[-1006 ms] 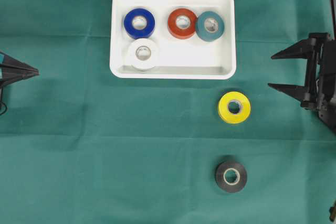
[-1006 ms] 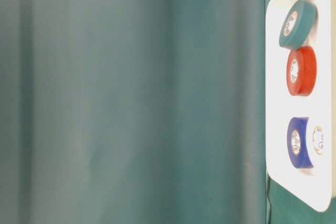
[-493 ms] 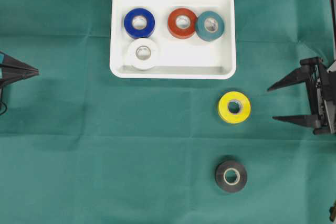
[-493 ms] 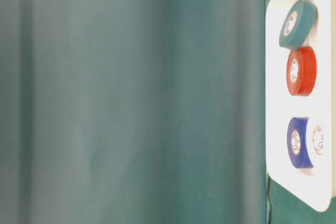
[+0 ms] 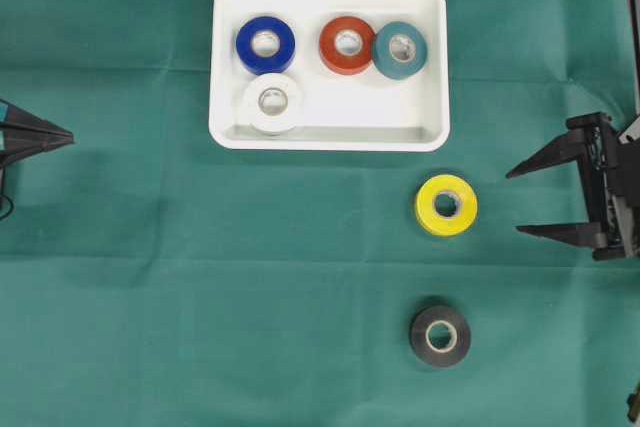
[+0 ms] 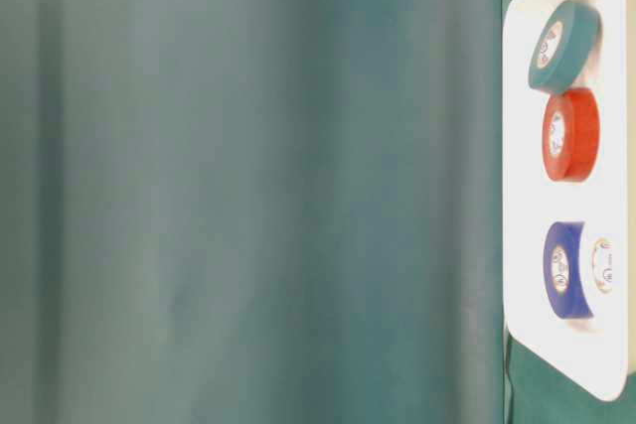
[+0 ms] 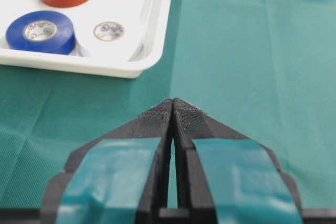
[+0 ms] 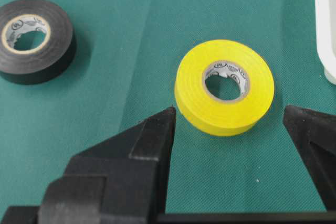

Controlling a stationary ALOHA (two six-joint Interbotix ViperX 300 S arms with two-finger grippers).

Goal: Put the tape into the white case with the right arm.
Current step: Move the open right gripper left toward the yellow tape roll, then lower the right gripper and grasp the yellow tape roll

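At the right edge of the overhead view, the right gripper (image 5: 520, 202) stands wide and empty, its two pointed black fingers level with the yellow tape (image 5: 446, 205) and a little apart from it. The wrist view shows the roll lying flat on the green bench (image 5: 250, 267), just ahead of the fingertips and sitting between their lines, slightly nearer the left one.

The step in hand looks like the approach for a pick. To do it well, the gripper should move straight on until the fingers pass either side of the roll, low enough to catch its side wall, not its top edge, and centred so that neither tip nudges the roll away on the cloth. Only then should it close.

Beyond the yellow roll, the black tape (image 5: 440, 336) lies well apart, nearer the bottom of the overhead view, so it should not interfere. The case (image 5: 330, 137) sits near, above the yellow roll, with four rolls in it and bare floor along its right and lower part, a fair place to drop. The left gripper (image 7: 172, 109) is pressed closed at the far left, out of the way.
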